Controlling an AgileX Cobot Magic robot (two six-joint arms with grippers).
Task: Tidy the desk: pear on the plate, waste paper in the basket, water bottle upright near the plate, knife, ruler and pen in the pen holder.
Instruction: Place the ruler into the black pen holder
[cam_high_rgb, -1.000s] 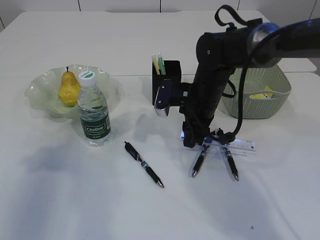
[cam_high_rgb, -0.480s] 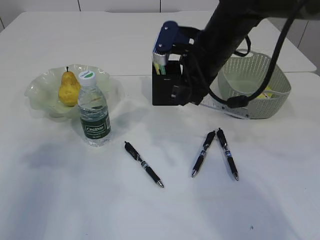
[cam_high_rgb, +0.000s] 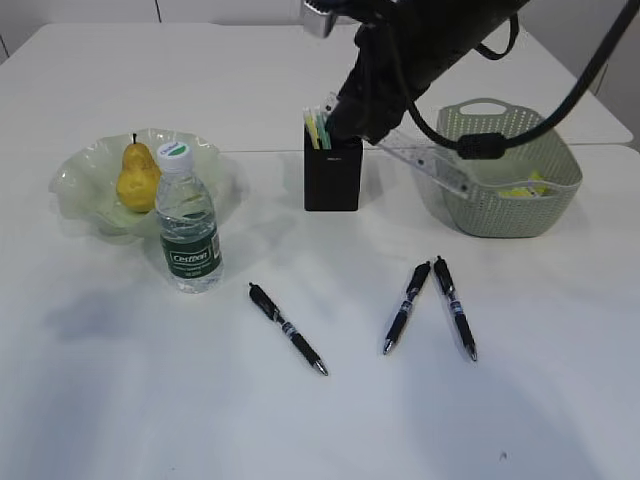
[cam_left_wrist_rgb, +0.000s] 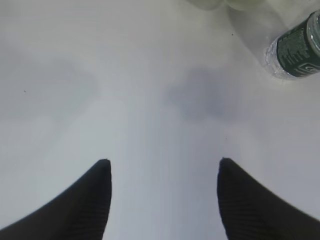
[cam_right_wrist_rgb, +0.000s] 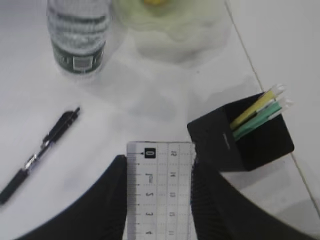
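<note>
My right gripper (cam_right_wrist_rgb: 157, 165) is shut on the transparent ruler (cam_right_wrist_rgb: 160, 190), held high in front of the black pen holder (cam_high_rgb: 332, 175). The ruler (cam_high_rgb: 432, 166) slants down toward the basket (cam_high_rgb: 510, 215). The pear (cam_high_rgb: 137, 178) lies in the green plate (cam_high_rgb: 75, 172). In front of the plate the water bottle (cam_high_rgb: 187, 222) stands upright. Yellow waste paper (cam_high_rgb: 520, 189) lies in the basket. Three pens (cam_high_rgb: 287, 328) (cam_high_rgb: 406, 306) (cam_high_rgb: 454, 306) lie on the table. My left gripper (cam_left_wrist_rgb: 162, 162) hangs open over bare table, near the bottle (cam_left_wrist_rgb: 299, 47). The knife is out of view.
The pen holder (cam_right_wrist_rgb: 242, 137) holds yellow and green sticks (cam_right_wrist_rgb: 260, 112). One pen (cam_right_wrist_rgb: 37, 155) lies left of my right fingers. A table seam runs behind the holder.
My right arm has lifted the ruler off the table beside the two right pens and carried it almost straight up, still in front of the pen holder. The left gripper has not changed.
</note>
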